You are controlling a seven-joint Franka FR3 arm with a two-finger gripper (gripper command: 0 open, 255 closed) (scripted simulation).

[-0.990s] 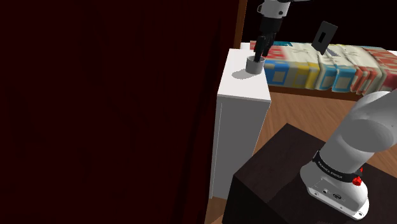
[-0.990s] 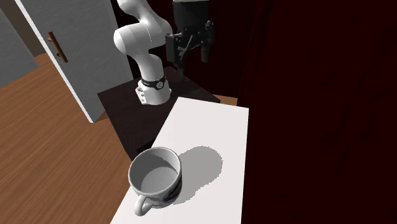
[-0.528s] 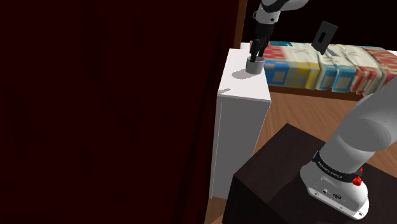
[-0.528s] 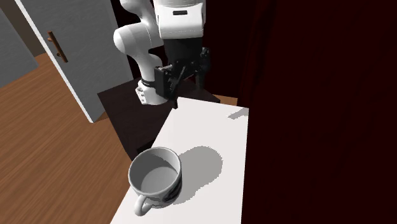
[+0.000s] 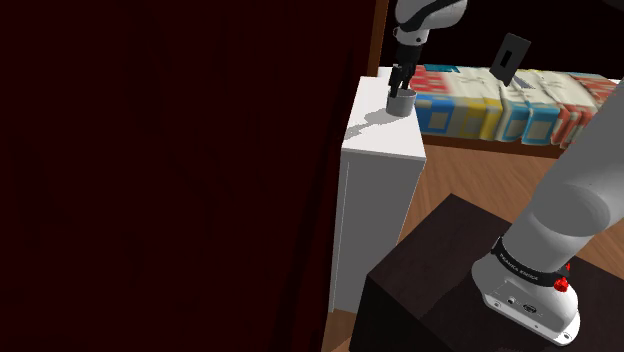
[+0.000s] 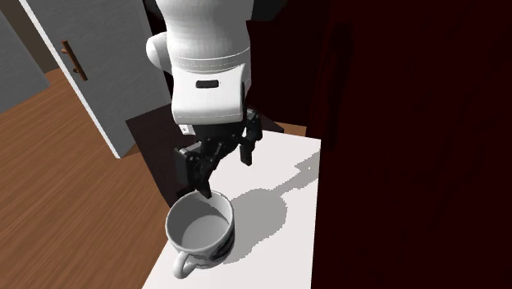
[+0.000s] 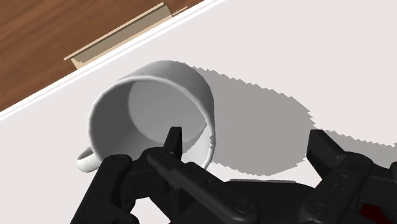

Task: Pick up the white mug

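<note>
- The mug [image 6: 199, 232], pale grey-white, is standing upright on a white cabinet [image 6: 275, 246], close to the top's edge on the second exterior view's left.
- Its handle [image 6: 182, 264] is pointing toward the near corner in that view, away from the arm [image 6: 209, 66].
- In the shoulder view the mug [image 5: 401, 102] is sitting at the far end of the cabinet [image 5: 385, 135], well apart from the stand [image 5: 440, 270].
- The gripper [image 6: 226, 176] is hanging just over the mug's far rim, pointing down, with its fingers standing apart and gripping nothing.
- In the wrist view one fingertip [image 7: 173, 135] is lying over the mug's mouth, while the other [image 7: 318, 143] is hovering above bare cabinet top beside the mug.
- The mug [image 7: 137, 108] wall opposite the handle is therefore lying between the two fingers, and neither finger is plainly touching it.
- The gripper [image 7: 245, 137] is casting a shadow on the cabinet [image 7: 305, 57] that is spreading away from the mug on the side opposite the handle.
- In the shoulder view the gripper [image 5: 401, 82] is showing directly above the mug, with the arm [image 5: 580, 200] rising from the stand and bending over from the top of the view.
- A dark red wall [image 5: 170, 170] is running along the cabinet on the shoulder view's left.
- A shelf of coloured boxes [image 5: 500, 100] is standing beyond the cabinet, on the shoulder view's right.
- A grey door [image 6: 98, 74] and a wooden floor [image 6: 66, 189] are showing on the second exterior view's left.
</note>
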